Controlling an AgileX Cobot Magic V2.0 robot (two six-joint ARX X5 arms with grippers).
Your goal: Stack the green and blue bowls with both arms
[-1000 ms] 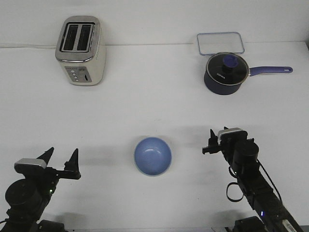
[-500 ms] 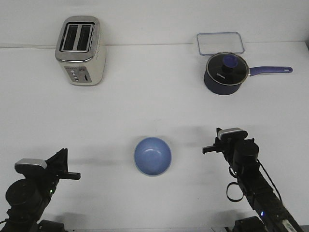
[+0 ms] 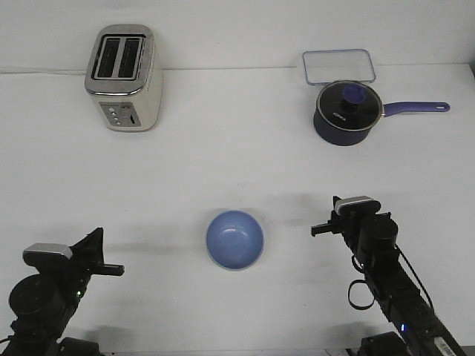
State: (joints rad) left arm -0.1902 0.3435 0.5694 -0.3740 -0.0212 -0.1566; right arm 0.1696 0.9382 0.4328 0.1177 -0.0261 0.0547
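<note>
The blue bowl point(image 3: 234, 237) sits upright on the white table, near the front and midway between my arms. A thin pale edge runs along its near rim; I cannot tell whether that is the green bowl under it, and no green bowl shows apart from it. My left gripper point(image 3: 99, 254) hovers well to the left of the bowl, fingers together and holding nothing. To the bowl's right, my right gripper point(image 3: 320, 230) also looks shut and empty. Neither touches the bowl.
A cream and silver toaster point(image 3: 125, 77) stands at the back left. At the back right are a dark navy saucepan point(image 3: 346, 113) with a purple handle and, behind it, a clear rectangular container point(image 3: 338, 66).
Both grippers' fingers closed from one second ago to half a second ago. Since then nothing has moved. The bowl has stayed in place.
</note>
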